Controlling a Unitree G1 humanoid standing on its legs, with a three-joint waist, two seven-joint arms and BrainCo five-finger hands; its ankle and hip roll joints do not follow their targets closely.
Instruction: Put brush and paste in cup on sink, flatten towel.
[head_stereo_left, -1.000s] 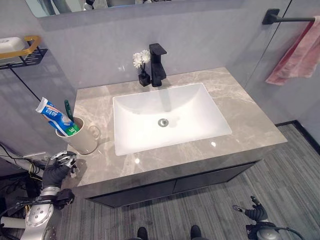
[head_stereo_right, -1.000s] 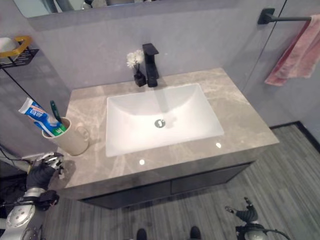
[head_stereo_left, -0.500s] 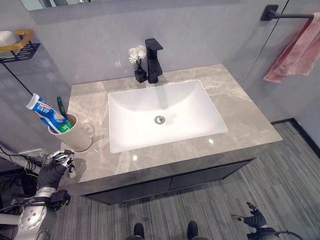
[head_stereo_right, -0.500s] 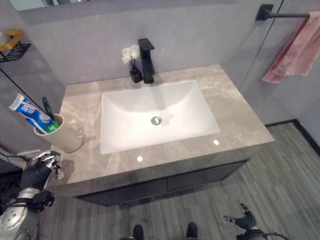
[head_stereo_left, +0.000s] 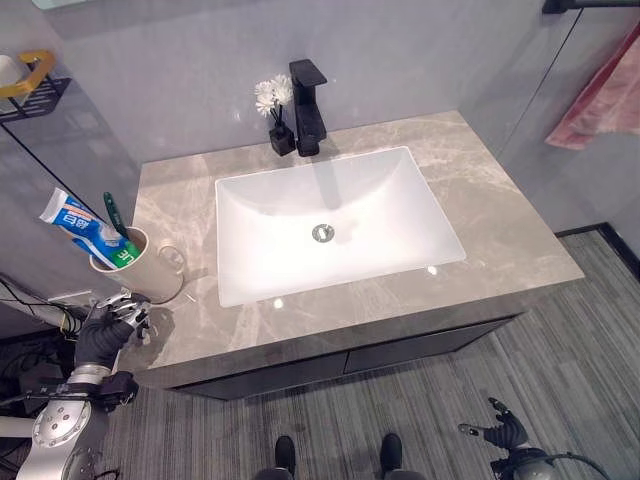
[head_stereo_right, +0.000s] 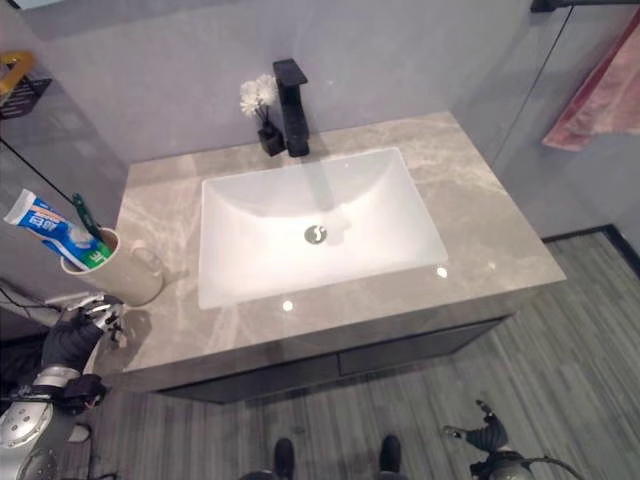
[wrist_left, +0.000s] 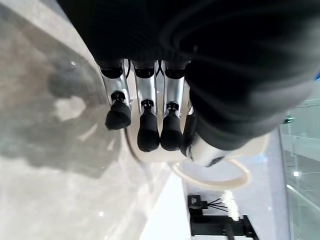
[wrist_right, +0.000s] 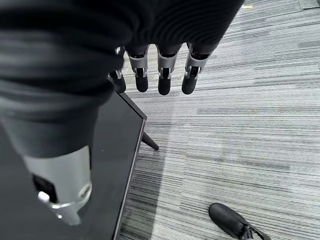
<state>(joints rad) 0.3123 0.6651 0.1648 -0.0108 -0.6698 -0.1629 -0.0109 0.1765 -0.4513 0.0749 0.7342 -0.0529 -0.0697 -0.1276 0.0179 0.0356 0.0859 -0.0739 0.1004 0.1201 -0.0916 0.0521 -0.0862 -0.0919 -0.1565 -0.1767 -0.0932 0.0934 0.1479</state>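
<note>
A cream cup (head_stereo_left: 140, 276) stands at the left front of the marble counter (head_stereo_left: 500, 215). A blue and white toothpaste tube (head_stereo_left: 84, 227) and a green toothbrush (head_stereo_left: 112, 216) stick out of it, leaning left. My left hand (head_stereo_left: 104, 331) hangs nearly closed just below the cup, off the counter's left front corner, holding nothing. Its fingers (wrist_left: 148, 135) point toward the cup's handle (wrist_left: 244, 173). A pink towel (head_stereo_left: 603, 92) hangs bunched from a black bar at the upper right. My right hand (head_stereo_left: 502, 431) is open, low over the floor at the right.
A white basin (head_stereo_left: 390, 190) fills the middle of the counter, with a black faucet (head_stereo_left: 310, 104) and a small vase of white flowers (head_stereo_left: 272, 101) behind it. A wire shelf (head_stereo_left: 32, 88) is on the left wall. Two dark shoes (head_stereo_left: 285, 452) stand on the grey floor below.
The whole view has shifted as the camera moved. My left hand stays nearly closed below the cup by the counter's corner. The right hand stays low near the floor.
</note>
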